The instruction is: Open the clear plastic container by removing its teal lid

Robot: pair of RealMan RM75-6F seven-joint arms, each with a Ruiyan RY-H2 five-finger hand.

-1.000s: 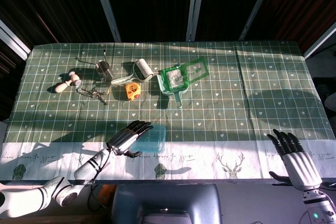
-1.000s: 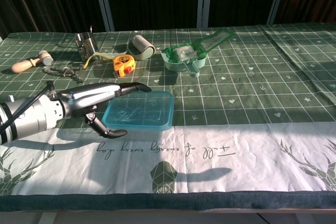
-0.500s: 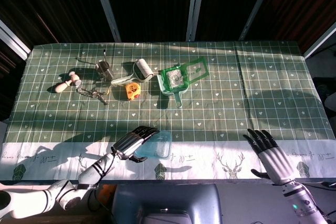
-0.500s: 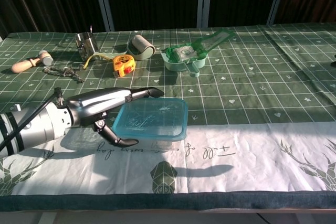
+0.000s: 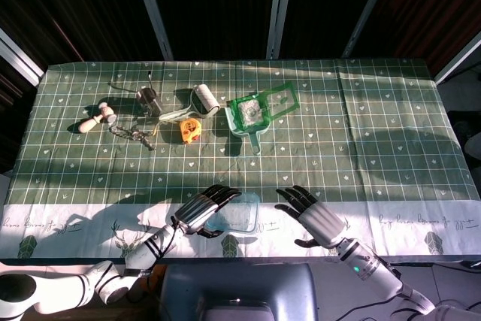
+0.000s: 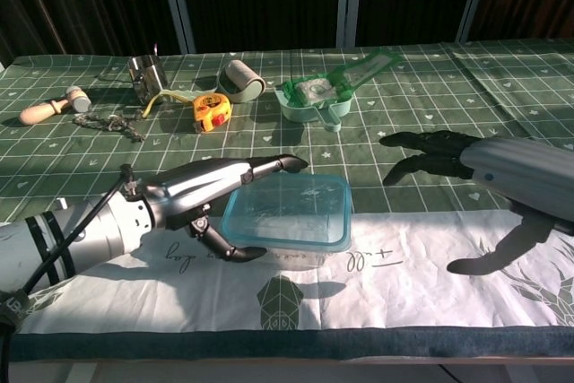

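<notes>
Shifted rightward since a second ago, the container (image 6: 287, 221) with its teal lid (image 6: 289, 210) is gripped, seemingly resting on the table, by the left hand (image 6: 211, 196). Just right of it, the right hand (image 6: 439, 154), newly arrived, is held spread, touching nothing.

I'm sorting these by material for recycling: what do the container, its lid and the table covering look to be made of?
The container looks like clear, glossy plastic, since the cloth shows through its wall. Its teal lid seems translucent plastic with a smooth sheen and a molded rim. The table covering looks like printed fabric or coated cloth, matte, with visible folds; which of the two is hard to tell.
</notes>
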